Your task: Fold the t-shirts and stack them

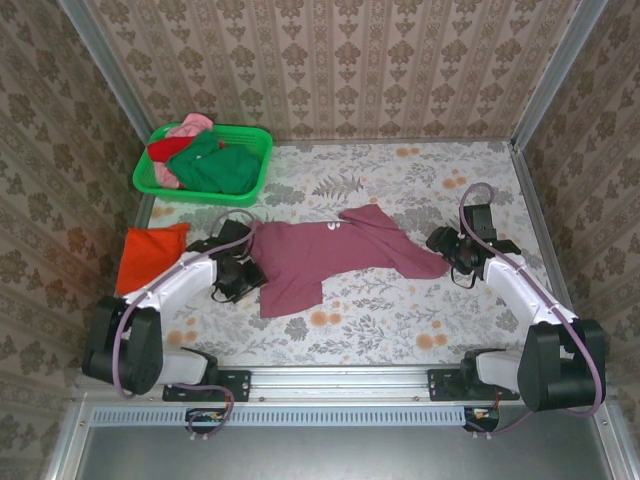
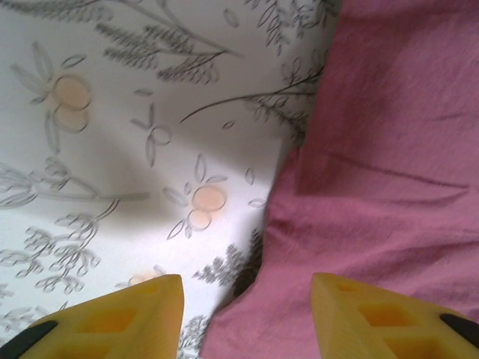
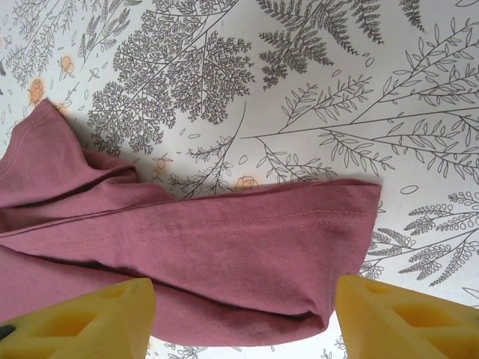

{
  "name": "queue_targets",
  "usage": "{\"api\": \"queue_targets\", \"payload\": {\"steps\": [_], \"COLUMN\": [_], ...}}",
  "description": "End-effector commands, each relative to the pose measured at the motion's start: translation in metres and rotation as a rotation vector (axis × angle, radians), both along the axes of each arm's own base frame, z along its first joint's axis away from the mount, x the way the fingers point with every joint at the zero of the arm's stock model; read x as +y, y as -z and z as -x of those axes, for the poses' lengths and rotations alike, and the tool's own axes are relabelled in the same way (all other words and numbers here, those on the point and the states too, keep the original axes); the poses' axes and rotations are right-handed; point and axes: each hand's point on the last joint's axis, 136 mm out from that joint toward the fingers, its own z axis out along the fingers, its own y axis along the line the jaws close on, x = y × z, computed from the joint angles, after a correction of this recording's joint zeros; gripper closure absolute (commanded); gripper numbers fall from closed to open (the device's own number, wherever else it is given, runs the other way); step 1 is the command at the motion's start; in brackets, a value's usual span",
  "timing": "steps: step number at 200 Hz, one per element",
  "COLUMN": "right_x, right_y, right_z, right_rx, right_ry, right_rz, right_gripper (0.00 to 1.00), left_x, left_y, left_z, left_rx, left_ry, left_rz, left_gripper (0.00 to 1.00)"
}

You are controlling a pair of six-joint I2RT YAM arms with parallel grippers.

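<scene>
I'm working over a table (image 1: 400, 320) covered in pale floral cloth, boxed in by patterned wallpaper on three sides. Closest in, my left pincer (image 2: 247, 288) stands open with nothing in it. Bare table lies under one finger, and the edge of the maroon t-shirt (image 2: 389, 172) runs under the other and on ahead. My right pincer (image 3: 243, 288) is also spread wide and empty, and the shirt's sleeve (image 3: 224, 247) lies flat just ahead of and between its fingers, stitched hem showing. From above, the shirt (image 1: 320, 255) sprawls between the two pincers (image 1: 240, 270) (image 1: 450, 250), rumpled, with a small pale print near the collar. I judge it light, limp and non-slippery: it will sag and drag on the tablecloth, so I'd pinch it at a hem or sleeve edge where the layers are doubled, and grip low enough to catch cloth and not the table covering. Nothing hard blocks either pincer. Just outward of the left pincer lies a folded orange-red t-shirt (image 1: 150, 255), near enough that a wide sweep could disturb it. Far beyond the left pincer, by the back wall, a green basket (image 1: 255, 170) holds green (image 1: 215, 165), red (image 1: 170, 148) and pink (image 1: 195, 123) shirts in a heap.
</scene>
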Motion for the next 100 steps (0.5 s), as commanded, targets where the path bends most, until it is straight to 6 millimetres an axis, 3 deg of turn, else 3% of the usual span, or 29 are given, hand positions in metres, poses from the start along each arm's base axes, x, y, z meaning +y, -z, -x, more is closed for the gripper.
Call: {"api": "queue_targets", "payload": {"steps": [1,34,73,84,100], "right_x": [0.003,0.003,0.004,0.003,0.002], "right_y": [-0.006,-0.001,0.004,0.004,0.005], "right_z": [-0.005,0.0,0.002,0.002,0.003], "right_rx": [-0.014,-0.007,0.0,0.001,0.003], "right_ry": [-0.01,-0.006,0.002,0.004,0.008], "right_rz": [-0.016,-0.019,-0.029,-0.026,-0.019], "right_gripper": [0.34,0.33,0.33,0.33,0.33], "left_x": [-0.012,-0.023,-0.029,-0.037,-0.038], "left_y": [0.001,0.014,0.027,0.032,0.039], "left_z": [-0.012,-0.015,-0.009,0.0,0.007], "left_rx": [-0.004,0.043,0.135,0.161,0.188], "left_ry": [0.034,0.031,0.058,0.095,0.101], "left_rz": [0.023,0.02,-0.03,-0.046,-0.055], "left_gripper": [0.52,0.52,0.59,0.63,0.82]}}
